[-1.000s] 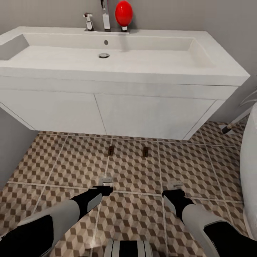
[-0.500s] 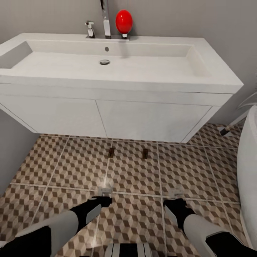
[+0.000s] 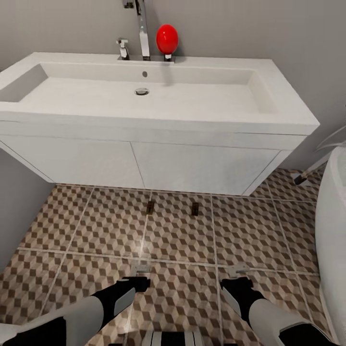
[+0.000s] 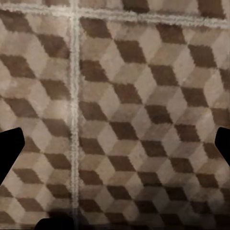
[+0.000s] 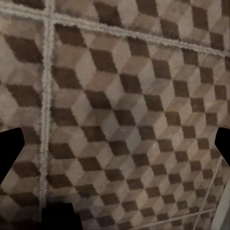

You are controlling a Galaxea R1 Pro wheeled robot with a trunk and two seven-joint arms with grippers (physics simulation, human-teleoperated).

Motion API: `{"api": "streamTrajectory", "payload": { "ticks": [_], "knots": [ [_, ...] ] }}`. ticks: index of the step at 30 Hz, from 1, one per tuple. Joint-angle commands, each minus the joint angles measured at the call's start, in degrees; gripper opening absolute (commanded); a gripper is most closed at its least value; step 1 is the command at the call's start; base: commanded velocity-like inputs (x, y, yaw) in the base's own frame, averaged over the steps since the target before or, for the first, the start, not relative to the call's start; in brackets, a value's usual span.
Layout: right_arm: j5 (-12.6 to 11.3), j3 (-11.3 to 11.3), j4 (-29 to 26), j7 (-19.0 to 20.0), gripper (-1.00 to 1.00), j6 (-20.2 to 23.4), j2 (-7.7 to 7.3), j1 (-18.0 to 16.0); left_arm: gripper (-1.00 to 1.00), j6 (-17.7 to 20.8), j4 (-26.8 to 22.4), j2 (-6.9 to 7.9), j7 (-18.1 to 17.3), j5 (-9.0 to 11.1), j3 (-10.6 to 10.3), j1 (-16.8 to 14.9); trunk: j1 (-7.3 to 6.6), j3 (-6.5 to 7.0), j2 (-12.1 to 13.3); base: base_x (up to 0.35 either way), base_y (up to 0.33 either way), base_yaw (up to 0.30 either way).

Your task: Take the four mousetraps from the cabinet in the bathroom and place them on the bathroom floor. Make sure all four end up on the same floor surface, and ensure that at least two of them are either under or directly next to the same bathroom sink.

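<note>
My left gripper [image 3: 140, 270] hangs low over the cube-patterned brown, beige and cream tiled bathroom floor [image 3: 96, 226], and through its wrist camera I see its two dark fingertips [image 4: 10, 152] pushed out to opposite edges of the frame, so the jaws stand wide apart with nothing but tile and a pale grout line between them. My right gripper [image 3: 238, 271] is the same: dark fingertips [image 5: 9, 146] at the far edges, spread wide, holding nothing, bare patterned floor below. From the head camera both grippers are small pale shapes at the ends of black wrists, and I cannot make out the fingers themselves there; the white forearms are cut off by the lower edge. Ahead of the grippers, well apart from them, two small flat dark-brown mousetraps lie on the floor, one [image 3: 150, 207] by a grout line and the other [image 3: 195, 208] to its right, both just in front of the long white wall-hung sink and vanity [image 3: 158, 154]; they are too small for me to make out their metal parts. On the sink's back ledge stand chrome taps [image 3: 142, 29], the tallest cut off at the top edge, and a glossy red egg-shaped object [image 3: 166, 39]. A white curved bathtub edge [image 3: 331, 240] is clipped at the right.
</note>
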Motion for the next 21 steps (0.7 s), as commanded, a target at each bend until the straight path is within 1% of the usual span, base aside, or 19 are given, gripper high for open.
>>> {"api": "streamTrajectory", "payload": {
  "ticks": [1, 9, 19, 21],
  "knots": [
    [-0.59, 0.50, -0.10, -0.31, 1.00, 0.15, -0.02, 0.10, 1.00, 0.17, -0.13, 0.03, 0.38, 0.22, -0.32, 0.17, -0.23, 0.16, 0.40, 0.000, 0.000, 0.000],
    [-0.62, 0.47, 0.69, -0.35, 1.00, -3.08, 0.02, 2.13, 1.00, 0.18, -0.13, 0.06, 0.36, 0.26, -0.31, 2.09, -1.99, 2.04, 3.61, 0.000, 0.000, -0.036],
    [-0.70, 0.53, 1.46, -0.35, 1.00, -9.55, 0.08, 4.81, 1.00, 0.18, -0.07, 0.11, 0.28, 0.30, -0.32, 4.31, -4.18, 4.69, 7.62, 0.000, 0.000, -0.028],
    [-0.67, 0.54, 1.93, -0.35, 1.00, -10.16, 0.11, 5.09, 1.00, 0.14, -0.06, 0.11, 0.28, 0.30, -0.31, 4.94, -4.62, 5.22, 8.42, 0.000, 0.000, -0.006]
  ]
}}
